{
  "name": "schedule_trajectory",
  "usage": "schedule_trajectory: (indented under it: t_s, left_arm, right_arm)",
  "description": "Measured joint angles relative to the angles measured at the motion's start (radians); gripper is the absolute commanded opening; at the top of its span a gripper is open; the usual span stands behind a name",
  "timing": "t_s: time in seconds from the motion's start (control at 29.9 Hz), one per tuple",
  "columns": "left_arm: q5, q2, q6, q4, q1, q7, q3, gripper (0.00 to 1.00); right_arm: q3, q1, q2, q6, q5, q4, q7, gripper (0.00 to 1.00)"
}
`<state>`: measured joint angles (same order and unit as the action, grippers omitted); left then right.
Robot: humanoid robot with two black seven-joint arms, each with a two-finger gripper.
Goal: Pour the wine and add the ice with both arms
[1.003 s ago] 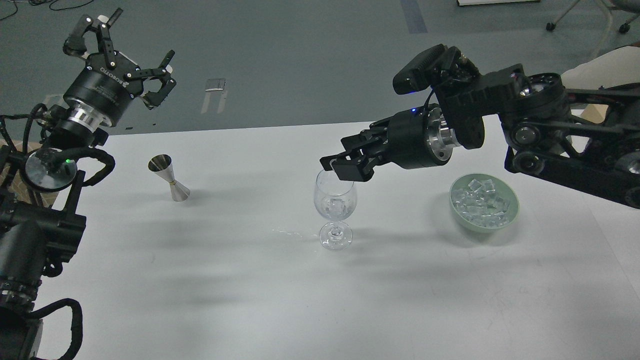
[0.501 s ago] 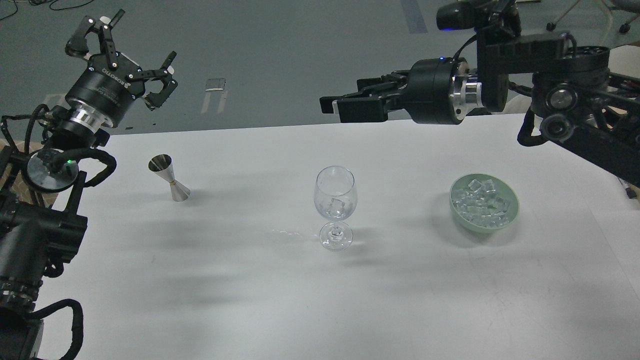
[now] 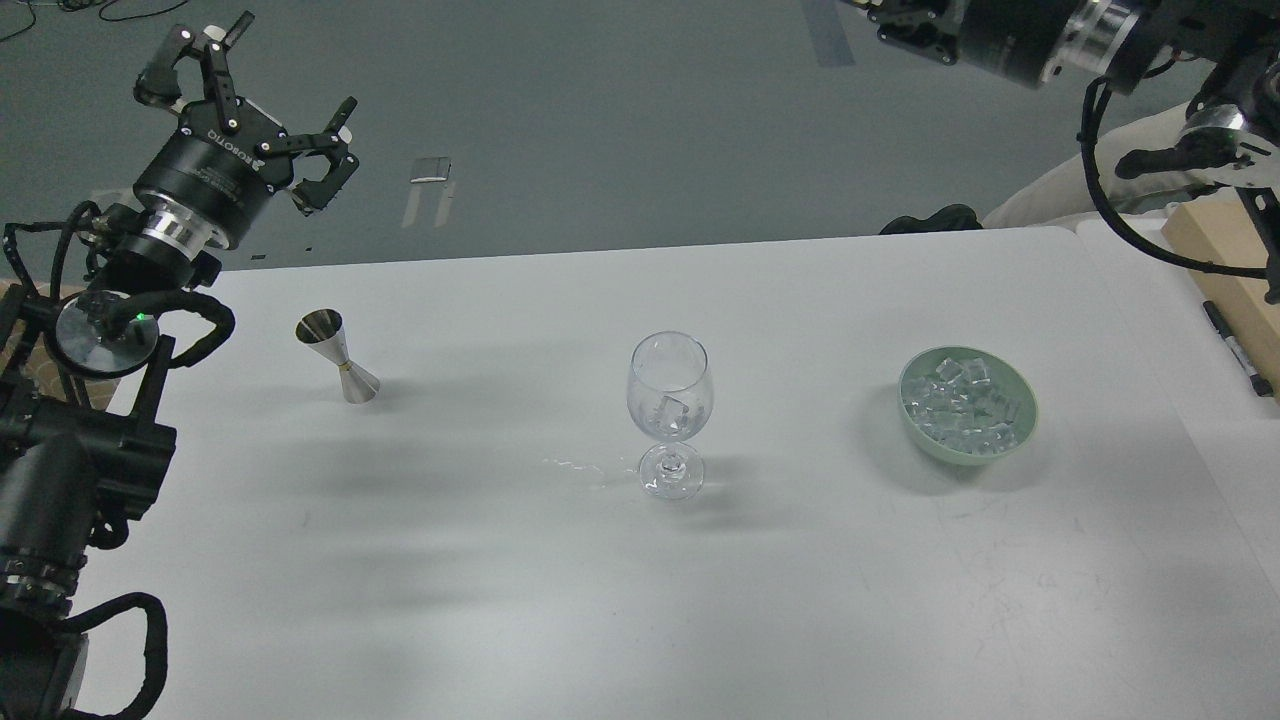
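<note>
Left hand (image 3: 250, 90) is seen raised beyond the far left edge of the white tabletop (image 3: 500, 580), fingers spread wide, nothing held. Right hand (image 3: 905, 20) is cut by the top edge of the view; how far it is open cannot be told. Wine glass (image 3: 670, 415) stands upright mid-tabletop, one clear cube seen inside the bowl. Ice (image 3: 965, 405) is heaped in a pale green bowl (image 3: 925, 435), well to the right of the glass. A steel jigger (image 3: 340, 355) stands upright at left. A black pen (image 3: 1235, 348) lies at the right edge.
</note>
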<state>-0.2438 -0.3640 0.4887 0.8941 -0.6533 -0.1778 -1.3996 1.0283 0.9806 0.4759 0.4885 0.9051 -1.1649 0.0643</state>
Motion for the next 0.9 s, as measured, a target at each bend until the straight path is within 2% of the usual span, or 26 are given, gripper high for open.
schedule_trajectory:
  t_s: [0.17, 0.3, 0.53, 0.7, 0.9]
  left_arm:
    - [0.001, 0.005, 0.0, -0.009, -0.01, 0.0, 0.0, 0.98]
    - [0.003, 0.011, 0.0, -0.014, -0.021, 0.0, -0.002, 0.98]
    - [0.001, 0.028, 0.0, -0.015, -0.029, 0.0, 0.003, 0.98]
    - [-0.005, 0.07, 0.0, -0.052, -0.03, 0.0, 0.007, 0.98]
    - [-0.007, 0.103, 0.0, -0.078, -0.03, -0.001, 0.008, 0.98]
  right_arm:
    - [0.133, 0.002, -0.079, 0.0, -0.085, 0.143, 0.053, 0.97]
    - [0.255, -0.005, -0.185, 0.0, -0.1, 0.27, 0.065, 0.97]
    - [0.354, -0.034, -0.303, 0.0, -0.176, 0.387, 0.064, 0.97]
    - [0.345, -0.034, -0.361, 0.0, -0.316, 0.468, 0.049, 0.97]
    - [0.337, -0.037, -0.406, 0.0, -0.35, 0.51, 0.018, 0.97]
